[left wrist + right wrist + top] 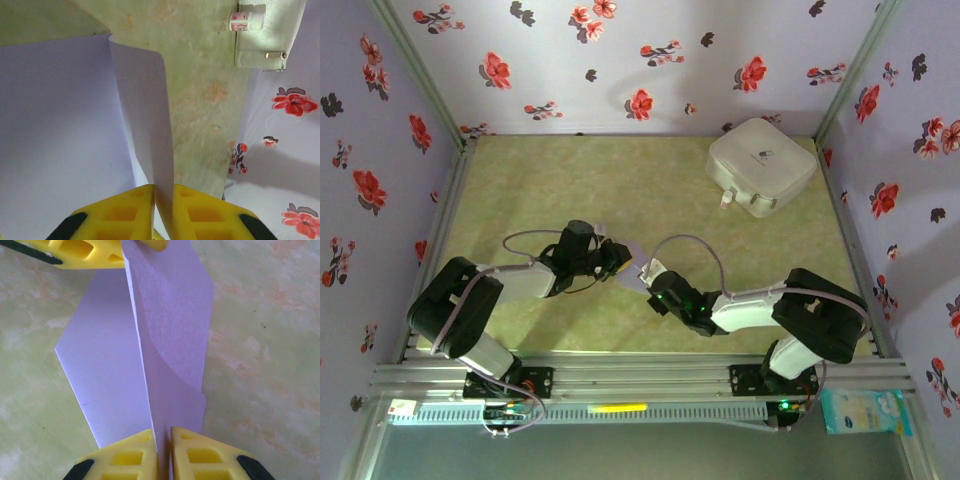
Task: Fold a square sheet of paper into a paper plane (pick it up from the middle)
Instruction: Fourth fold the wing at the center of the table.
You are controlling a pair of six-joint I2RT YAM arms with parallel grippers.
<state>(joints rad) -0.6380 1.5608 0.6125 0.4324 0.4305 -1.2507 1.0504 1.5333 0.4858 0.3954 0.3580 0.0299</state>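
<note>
The pale lavender sheet of paper (pixel 635 262) is folded into a rough paper plane shape at the table's middle, between both arms. One flat wing (pixel 107 370) lies on the table and a centre flap (pixel 172 335) stands upright. My left gripper (pixel 162 210) is slightly open around one end of that flap (pixel 145 110). My right gripper (pixel 163 455) is slightly open around the other end. The left gripper's yellow fingers (pixel 85 252) face it from across the paper. Seen from above, the left gripper (pixel 618 258) and the right gripper (pixel 648 275) nearly meet.
A white rounded box (pixel 761 167) sits at the back right of the green table (pixel 570 180), and shows in the left wrist view as the box (pixel 270 35). Flowered walls (pixel 620 60) close in the back and sides. A metal rail (pixel 640 375) runs along the near edge.
</note>
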